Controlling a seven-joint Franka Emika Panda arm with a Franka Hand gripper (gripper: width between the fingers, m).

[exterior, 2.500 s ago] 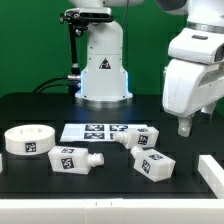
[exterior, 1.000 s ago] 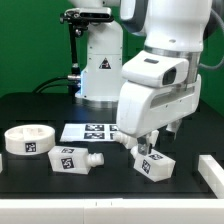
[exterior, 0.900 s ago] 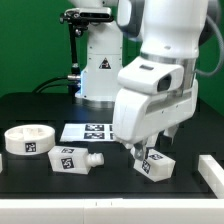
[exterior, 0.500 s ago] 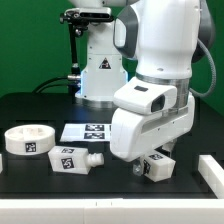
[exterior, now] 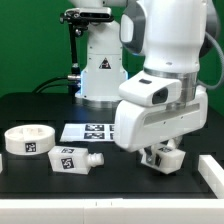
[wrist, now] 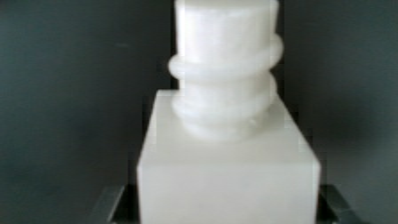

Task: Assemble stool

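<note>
My gripper [exterior: 163, 151] is shut on a white square stool leg [exterior: 167, 159] at the exterior view's right, holding it just above the black table. In the wrist view the leg [wrist: 228, 150] fills the picture between my dark fingers [wrist: 121, 203], and its ringed peg [wrist: 226, 60] points away from the gripper [wrist: 231, 208]. The round seat [exterior: 28, 140] lies at the exterior view's left. A second leg [exterior: 72, 158] lies beside it, nearer the middle. One other leg is hidden behind my arm.
The marker board [exterior: 92, 131] lies flat in the middle, in front of the large white robot base [exterior: 103, 70]. A white block [exterior: 211, 170] sits at the front right edge of the table.
My arm swung in from the exterior view's right and came down over the front right leg. The gripper closed on it, and the leg now sits slightly raised and turned.
</note>
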